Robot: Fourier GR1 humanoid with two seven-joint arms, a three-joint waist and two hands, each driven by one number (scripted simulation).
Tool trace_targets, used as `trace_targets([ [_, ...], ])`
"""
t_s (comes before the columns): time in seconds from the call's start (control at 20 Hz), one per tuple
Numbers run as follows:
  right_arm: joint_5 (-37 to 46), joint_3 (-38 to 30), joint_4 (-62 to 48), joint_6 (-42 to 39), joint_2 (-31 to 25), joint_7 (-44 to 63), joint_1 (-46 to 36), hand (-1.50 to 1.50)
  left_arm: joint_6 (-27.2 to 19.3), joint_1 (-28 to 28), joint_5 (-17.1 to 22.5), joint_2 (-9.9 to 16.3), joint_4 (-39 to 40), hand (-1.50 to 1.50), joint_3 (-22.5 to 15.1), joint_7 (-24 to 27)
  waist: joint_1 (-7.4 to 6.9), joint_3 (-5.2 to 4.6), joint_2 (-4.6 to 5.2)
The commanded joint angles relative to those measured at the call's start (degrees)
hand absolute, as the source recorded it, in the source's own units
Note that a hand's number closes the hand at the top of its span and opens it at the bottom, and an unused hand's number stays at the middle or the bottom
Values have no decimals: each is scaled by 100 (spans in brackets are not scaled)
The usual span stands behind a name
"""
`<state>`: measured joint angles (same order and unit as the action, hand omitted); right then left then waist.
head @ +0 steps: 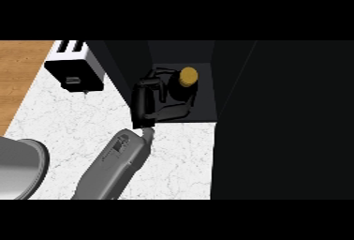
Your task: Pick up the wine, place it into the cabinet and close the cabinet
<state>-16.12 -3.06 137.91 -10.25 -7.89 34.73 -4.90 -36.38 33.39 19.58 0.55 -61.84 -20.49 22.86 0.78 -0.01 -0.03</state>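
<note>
Grasping the wine [185,80], the left hand [149,96] holds it inside the open cabinet [207,112].

Bright, even light on the counter [76,117]; the cabinet [276,117] interior lies dark.

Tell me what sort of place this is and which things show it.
Most likely a kitchen counter. A toaster stands on a white marbled counter top, a dark cabinet stands open beside it, and the left hand has its fingers round a wine bottle inside that cabinet.
</note>
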Motion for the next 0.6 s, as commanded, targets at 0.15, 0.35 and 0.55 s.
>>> trace_targets([
  [0.15,-571,-240,660,3,47,78,295,-150,618,707,189,-19,1018,150,723,200,36,0,14],
  [0.35,-387,13,706,32,109,157,227,-150,104,1183,316,-54,1410,150,454,46,60,-1,11],
  [0.55,-486,-19,836,199,54,511,72,-150,384,1159,285,-53,1728,150,649,86,26,-3,6],
])
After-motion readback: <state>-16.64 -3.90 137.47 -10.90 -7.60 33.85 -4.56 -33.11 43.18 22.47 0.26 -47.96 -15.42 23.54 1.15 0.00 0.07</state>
